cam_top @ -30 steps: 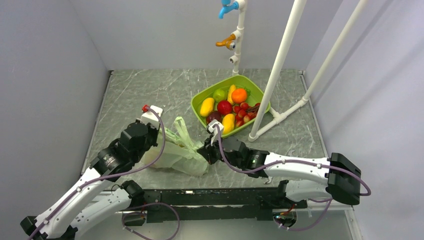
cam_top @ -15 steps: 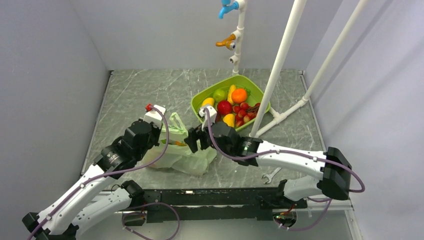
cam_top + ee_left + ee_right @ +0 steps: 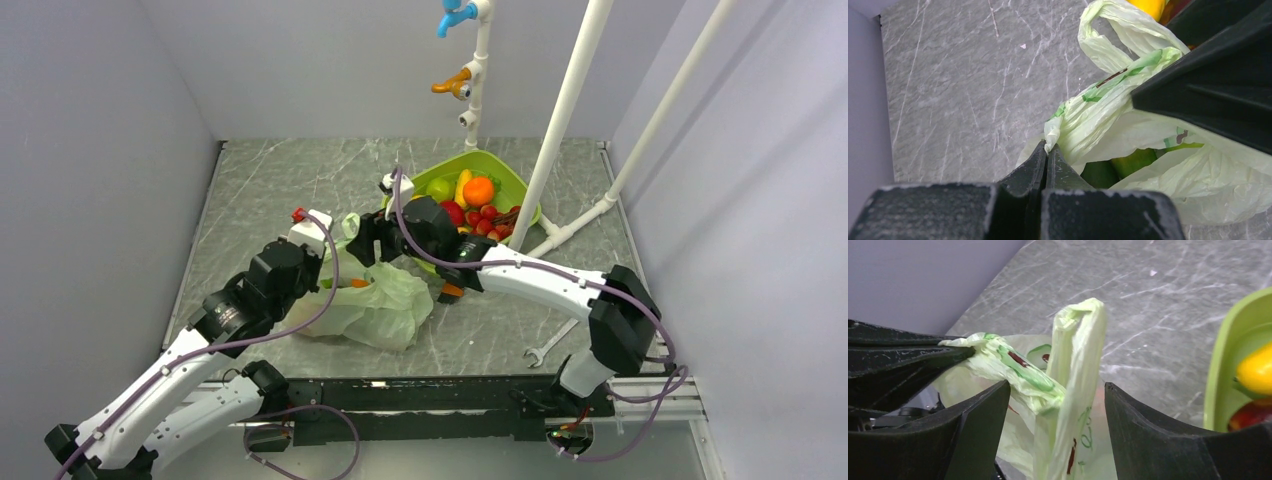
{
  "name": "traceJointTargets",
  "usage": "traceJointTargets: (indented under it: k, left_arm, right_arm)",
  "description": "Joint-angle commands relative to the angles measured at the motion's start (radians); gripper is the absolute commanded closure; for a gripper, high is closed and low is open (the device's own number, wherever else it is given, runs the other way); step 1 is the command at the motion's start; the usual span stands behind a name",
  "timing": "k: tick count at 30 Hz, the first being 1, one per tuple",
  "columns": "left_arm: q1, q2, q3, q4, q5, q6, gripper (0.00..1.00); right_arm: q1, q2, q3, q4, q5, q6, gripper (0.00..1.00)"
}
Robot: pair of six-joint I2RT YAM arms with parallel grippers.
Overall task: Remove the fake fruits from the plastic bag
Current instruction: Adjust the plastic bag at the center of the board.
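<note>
The plastic bag [image 3: 385,310] lies crumpled on the table between the arms, pale green and translucent. My left gripper [image 3: 1047,146] is shut on a fold of its rim, at the bag's left side [image 3: 322,282]. My right gripper [image 3: 1057,390] stands open at the bag's far edge [image 3: 368,248], and an upright loop handle [image 3: 1075,355] rises between its fingers [image 3: 1148,430] without being pinched. Green fake fruits [image 3: 1133,160] show inside the bag's mouth. A small orange piece [image 3: 357,283] shows in the opening from above.
A green tray [image 3: 515,180] with yellow, red, orange and green fruits sits behind the right arm. White pipes [image 3: 560,130] stand right of the tray. A wrench [image 3: 548,346] lies near the front edge. An orange piece [image 3: 452,291] lies on the table under the right forearm.
My right gripper has opened and swung from the bag's right side up and left to its handles. The left gripper stays shut on the rim.
</note>
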Motion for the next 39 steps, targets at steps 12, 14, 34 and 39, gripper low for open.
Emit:
traceJointTargets:
  k: [12,14,34,39]
  left_arm:
    - [0.004,0.013,0.021,0.031,0.011,-0.009,1.00]
    - [0.003,0.019,0.024,0.030,0.014,-0.007,1.00]
    - [0.003,0.023,0.031,0.015,-0.049,-0.024,1.00]
    - [0.005,0.026,0.032,0.000,-0.153,-0.050,1.00]
  right_arm:
    - [-0.083,0.051,0.067,0.177,-0.232,0.164,0.29]
    - [-0.092,0.069,0.082,0.172,-0.250,0.185,0.27]
    - [-0.096,0.000,0.081,0.055,-0.195,0.099,1.00]
    - [-0.098,-0.195,-0.101,0.100,-0.182,-0.008,1.00]
